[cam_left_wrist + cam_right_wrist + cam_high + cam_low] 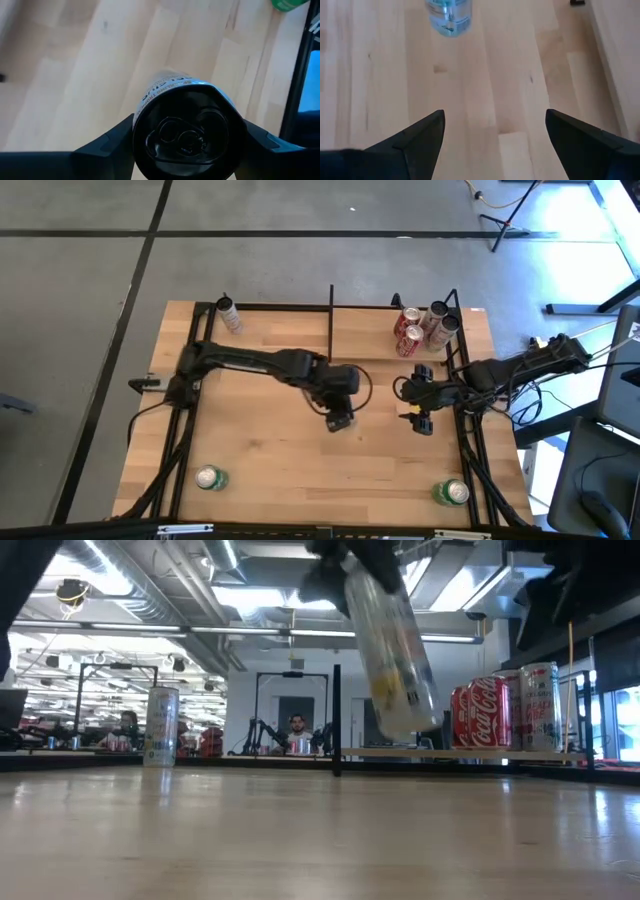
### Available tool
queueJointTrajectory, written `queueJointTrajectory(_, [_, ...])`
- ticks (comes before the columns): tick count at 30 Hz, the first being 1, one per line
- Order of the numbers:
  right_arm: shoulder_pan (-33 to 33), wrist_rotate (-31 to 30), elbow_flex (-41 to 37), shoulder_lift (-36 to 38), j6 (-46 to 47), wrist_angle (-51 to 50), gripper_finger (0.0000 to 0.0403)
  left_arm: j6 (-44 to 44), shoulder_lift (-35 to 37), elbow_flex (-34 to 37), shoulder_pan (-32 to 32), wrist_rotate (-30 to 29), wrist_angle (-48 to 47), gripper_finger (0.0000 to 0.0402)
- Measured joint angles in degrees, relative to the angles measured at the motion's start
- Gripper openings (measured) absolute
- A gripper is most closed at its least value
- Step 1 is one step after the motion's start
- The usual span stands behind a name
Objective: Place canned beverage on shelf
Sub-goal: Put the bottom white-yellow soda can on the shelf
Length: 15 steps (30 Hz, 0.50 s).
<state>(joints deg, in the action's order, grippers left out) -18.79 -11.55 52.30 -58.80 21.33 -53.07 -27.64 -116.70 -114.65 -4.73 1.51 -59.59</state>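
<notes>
Can [189, 131], clamped between left jaws, airborne

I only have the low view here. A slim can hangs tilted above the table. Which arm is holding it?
Observer: The left gripper, over mid-table; the slim can sits between its fingers.
Operator: And the other arm?
Observer: The right gripper hangs open and empty beside it, in front of the shelf.
Operator: Any room on that shelf?
Observer: Its cans crowd the right end; the left part of the board is bare.
</notes>
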Motion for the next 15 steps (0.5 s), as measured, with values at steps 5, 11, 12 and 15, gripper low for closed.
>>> queueJointTrajectory(5, [0.0,0.8,-2.6,0.1,1.5,0.1,0.0330,0.9,-5.1,-3.2,0.4,1.0,-1.7,0.0225])
queueJointTrajectory(11, [0.0,1.8,-4.5,0.1,2.7,1.0,0.0330,1.8,-7.3,-3.3,0.4,1.0,-2.0,0.0225])
queueJointTrajectory(12, [0.0,1.8,-4.5,0.1,2.7,1.1,0.0330,1.9,-7.5,-3.3,0.4,1.0,-2.0,0.0225])
queueJointTrajectory(15, [0.0,1.8,-4.5,0.1,2.8,1.9,0.0330,2.4,-7.6,-3.3,0.4,0.9,-1.9,0.0232])
